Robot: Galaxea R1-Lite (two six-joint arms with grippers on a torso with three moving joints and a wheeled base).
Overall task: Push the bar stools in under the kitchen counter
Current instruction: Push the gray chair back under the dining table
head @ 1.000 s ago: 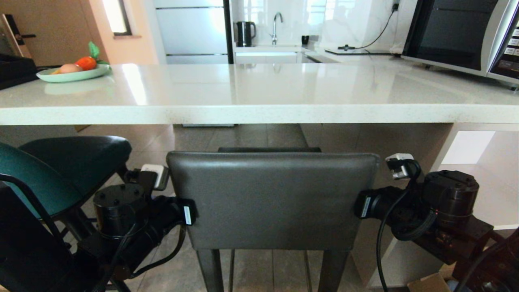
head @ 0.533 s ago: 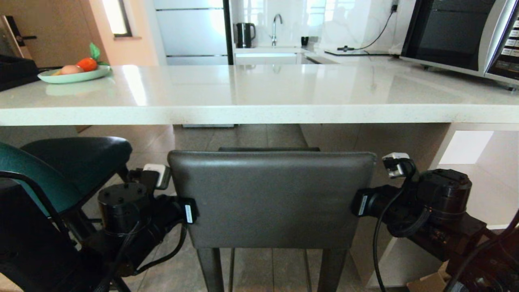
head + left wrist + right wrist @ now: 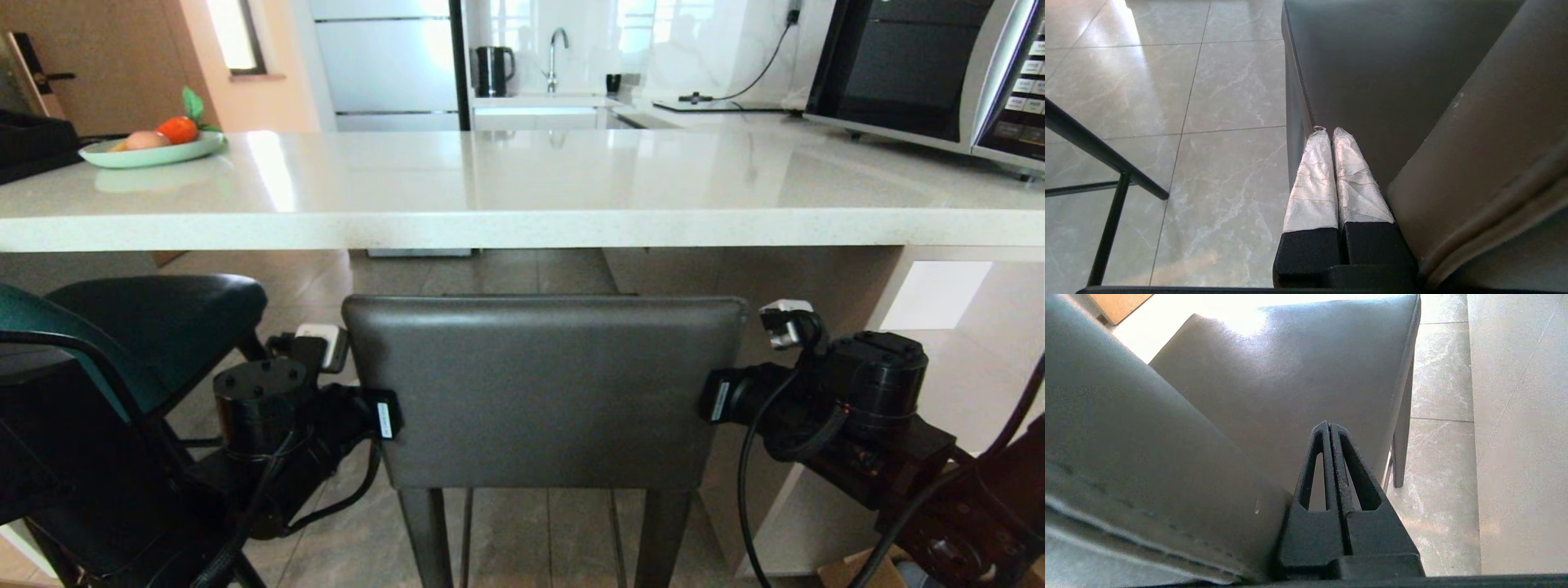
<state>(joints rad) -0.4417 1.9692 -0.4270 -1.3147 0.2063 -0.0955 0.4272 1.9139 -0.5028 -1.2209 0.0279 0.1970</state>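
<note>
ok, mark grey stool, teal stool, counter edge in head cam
grey stool (image 3: 545, 392): head view, middle of the backrest.
teal stool (image 3: 163, 327): head view, seat cushion.
kitchen counter (image 3: 522, 231): head view, front edge of the slab.

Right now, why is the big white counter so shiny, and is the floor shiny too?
Head view: the kitchen counter mirrors bright window light and the kettle. Left wrist view: a white glare streak lies on the floor tiles. Right wrist view: light washes out the grey stool seat's far edge.

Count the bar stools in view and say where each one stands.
2. The grey stool stands centred before the kitchen counter, between the left gripper and right gripper. The teal stool stands at its left, partly cropped.
</note>
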